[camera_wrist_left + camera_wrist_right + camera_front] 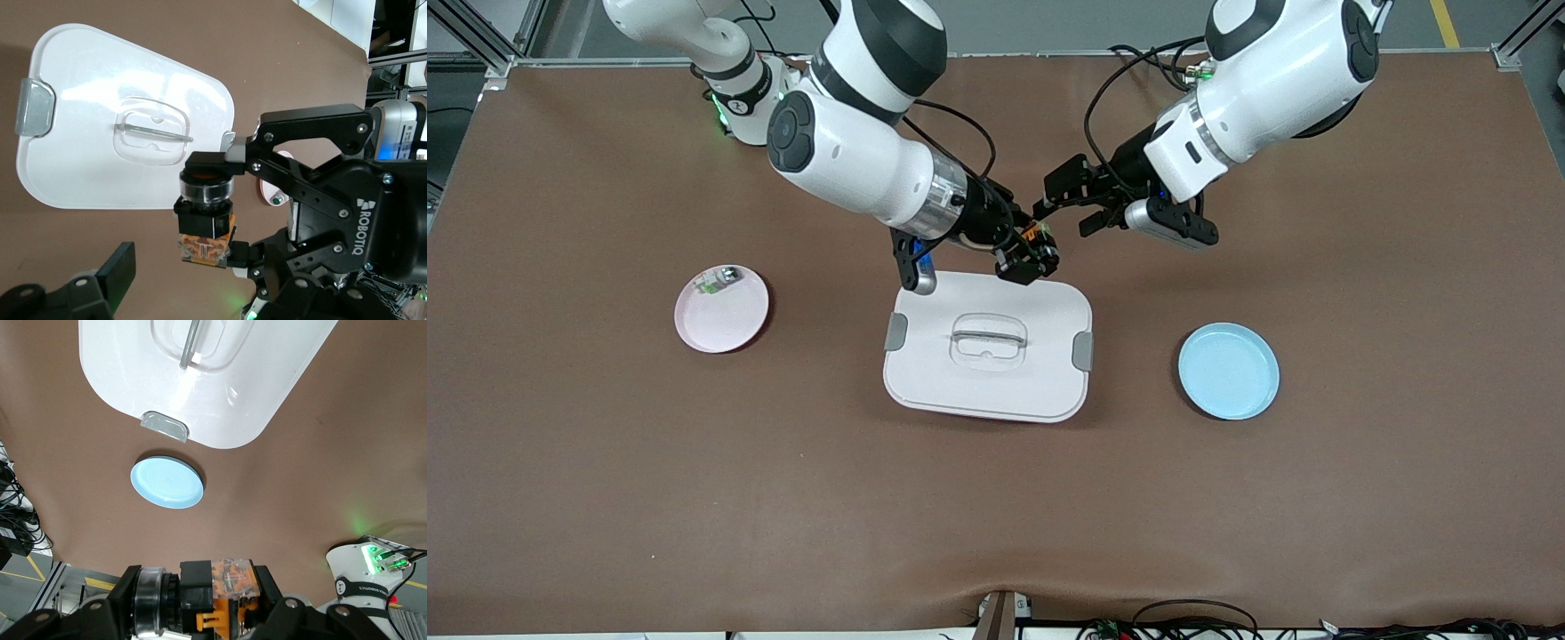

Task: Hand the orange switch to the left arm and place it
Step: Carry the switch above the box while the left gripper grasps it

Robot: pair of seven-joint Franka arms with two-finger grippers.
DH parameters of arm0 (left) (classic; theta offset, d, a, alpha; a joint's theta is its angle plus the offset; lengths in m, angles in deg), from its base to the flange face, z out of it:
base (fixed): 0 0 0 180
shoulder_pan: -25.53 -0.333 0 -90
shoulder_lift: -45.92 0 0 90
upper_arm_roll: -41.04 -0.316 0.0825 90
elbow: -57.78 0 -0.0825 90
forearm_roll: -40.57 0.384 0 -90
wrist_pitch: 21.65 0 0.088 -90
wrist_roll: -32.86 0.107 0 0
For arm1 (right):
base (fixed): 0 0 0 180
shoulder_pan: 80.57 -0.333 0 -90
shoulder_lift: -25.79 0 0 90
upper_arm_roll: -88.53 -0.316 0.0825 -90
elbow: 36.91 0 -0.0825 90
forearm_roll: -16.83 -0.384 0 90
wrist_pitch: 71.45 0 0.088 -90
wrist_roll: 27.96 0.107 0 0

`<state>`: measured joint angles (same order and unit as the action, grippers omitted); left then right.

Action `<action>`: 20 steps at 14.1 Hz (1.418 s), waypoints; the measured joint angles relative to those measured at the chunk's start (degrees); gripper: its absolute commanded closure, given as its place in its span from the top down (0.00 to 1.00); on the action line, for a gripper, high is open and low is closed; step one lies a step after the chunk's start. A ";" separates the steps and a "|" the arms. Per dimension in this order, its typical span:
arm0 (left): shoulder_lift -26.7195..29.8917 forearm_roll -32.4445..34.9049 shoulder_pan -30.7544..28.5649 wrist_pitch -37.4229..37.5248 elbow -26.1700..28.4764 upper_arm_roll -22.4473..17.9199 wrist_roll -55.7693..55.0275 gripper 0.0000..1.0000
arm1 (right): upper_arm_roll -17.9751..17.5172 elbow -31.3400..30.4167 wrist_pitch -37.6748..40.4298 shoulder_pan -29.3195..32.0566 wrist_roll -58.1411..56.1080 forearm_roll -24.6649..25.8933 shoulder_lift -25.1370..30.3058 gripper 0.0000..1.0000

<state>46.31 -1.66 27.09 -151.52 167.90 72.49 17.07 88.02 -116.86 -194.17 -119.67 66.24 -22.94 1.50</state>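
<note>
Orange switch [1037, 238], at frame centre above the box [989, 356], was clamped in the right gripper [1032, 258]. Left gripper [1069, 203], jaws apart, flanked it mid-handover; next it must clamp before release.

Only readable txt I can find: "ROBOTIQ", white letters on the black body of my right gripper [227, 210], seen from my left wrist cam. Reads sideways, running up the housing. Nothing legible on the box [989, 356], the plates or the table [694, 489]. No nrs or signs anywhere else.
</note>
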 measured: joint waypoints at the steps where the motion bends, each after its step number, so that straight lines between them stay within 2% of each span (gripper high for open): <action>1: -0.02 0.00 0.00 -0.78 0.28 0.00 0.42 0.84 | 0.00 0.29 -0.02 -0.08 0.07 -0.04 -0.33 0.35; 12: -2.72 -0.01 0.11 -5.20 1.12 0.21 5.42 0.79 | 0.00 0.74 -0.03 -0.30 0.12 -0.20 -1.29 0.35; 14: -3.29 -0.01 0.61 -6.33 1.13 0.35 5.54 0.71 | 0.00 0.75 -0.03 -0.30 0.12 -0.21 -1.29 0.35; 16: -3.91 -0.01 1.16 -7.39 1.14 0.42 5.55 0.67 | 0.00 0.75 -0.03 -0.30 0.13 -0.22 -1.29 0.35; 17: -4.16 -0.01 1.38 -7.57 1.13 0.43 5.55 0.58 | 0.00 0.75 -0.03 -0.30 0.13 -0.22 -1.29 0.35; 20: -4.52 -0.01 1.75 -7.68 1.14 0.51 5.57 0.21 | 0.00 0.76 -0.03 -0.30 0.13 -0.23 -1.30 0.35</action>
<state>41.79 -1.67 28.84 -159.20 169.03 73.00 22.64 88.03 -116.11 -194.20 -119.97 66.37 -23.17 0.21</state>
